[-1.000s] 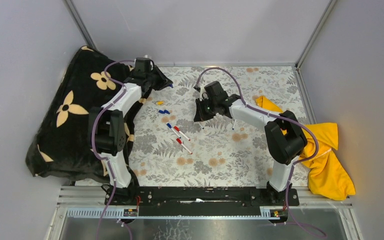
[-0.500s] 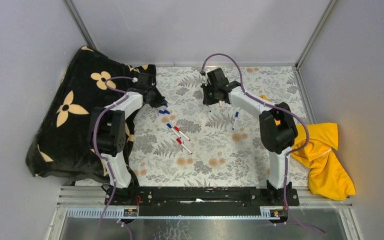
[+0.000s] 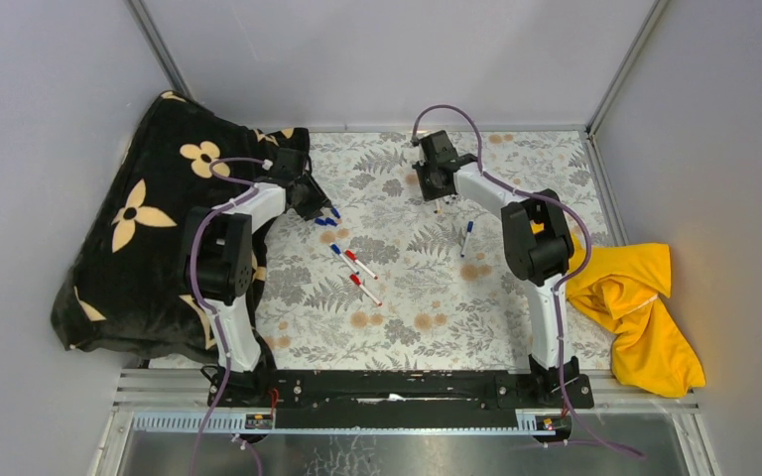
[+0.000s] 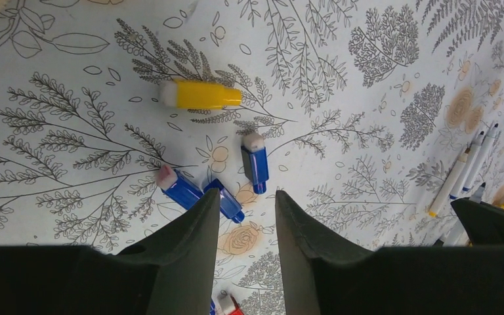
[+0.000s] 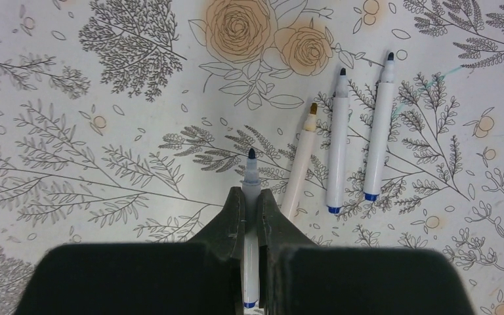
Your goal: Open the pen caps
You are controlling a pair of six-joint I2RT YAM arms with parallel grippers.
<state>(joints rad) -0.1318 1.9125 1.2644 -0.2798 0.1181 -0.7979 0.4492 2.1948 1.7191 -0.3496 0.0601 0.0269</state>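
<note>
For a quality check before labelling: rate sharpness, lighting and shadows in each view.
Top external: even, soft light, faint shadows; the pens are small but distinguishable. Left wrist: yellow cap and tablecloth print crisp; left tool a dark, featureless mass. Right wrist: sharp print, no glare; right tool, shut on a pen, nearly black.

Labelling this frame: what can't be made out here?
- Right wrist: lower barrel of the uncapped pen, hidden inside the right gripper.
- Left wrist: red cap, cut by the bottom edge below the left gripper.
- Top view: loose caps, too small to count.
</note>
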